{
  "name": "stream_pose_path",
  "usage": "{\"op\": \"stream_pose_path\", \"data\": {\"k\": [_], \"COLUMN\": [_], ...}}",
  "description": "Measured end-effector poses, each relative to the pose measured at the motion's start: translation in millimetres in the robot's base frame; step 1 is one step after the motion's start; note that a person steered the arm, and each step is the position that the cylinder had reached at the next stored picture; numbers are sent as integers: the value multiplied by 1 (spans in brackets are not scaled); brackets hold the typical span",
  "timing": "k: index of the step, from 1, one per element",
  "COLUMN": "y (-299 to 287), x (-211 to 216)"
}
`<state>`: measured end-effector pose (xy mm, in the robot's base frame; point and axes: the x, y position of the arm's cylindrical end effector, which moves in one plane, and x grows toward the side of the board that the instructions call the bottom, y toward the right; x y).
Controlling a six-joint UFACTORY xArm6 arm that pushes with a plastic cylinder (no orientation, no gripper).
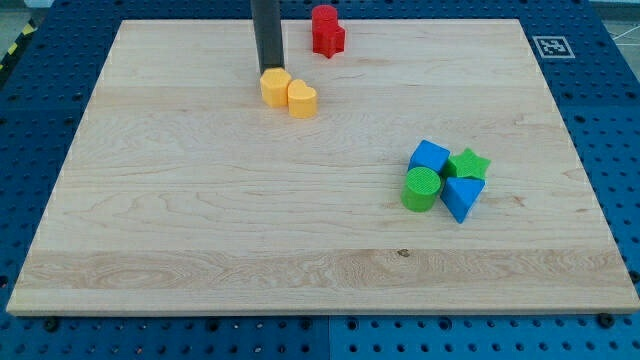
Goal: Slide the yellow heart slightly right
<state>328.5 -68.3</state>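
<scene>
The yellow heart (302,99) lies on the wooden board (200,220) near the view's top, left of centre. A yellow hexagon block (275,87) touches its left side. My dark rod comes down from the view's top and my tip (268,72) ends just behind the hexagon's upper left edge, touching or nearly touching it. The tip is to the upper left of the heart, with the hexagon between them.
Two red blocks (326,30) sit together at the board's top edge, right of the rod. At the view's right a cluster holds a blue block (430,157), a green star (468,164), a green cylinder (421,189) and a blue triangle (462,196).
</scene>
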Motion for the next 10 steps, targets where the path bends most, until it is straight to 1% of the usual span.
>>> {"op": "stream_pose_path", "data": {"k": [1, 2, 3, 4, 5, 7, 8, 10], "y": [0, 0, -1, -14, -13, 16, 44, 79], "x": [56, 75, 60, 35, 29, 29, 27, 10]}}
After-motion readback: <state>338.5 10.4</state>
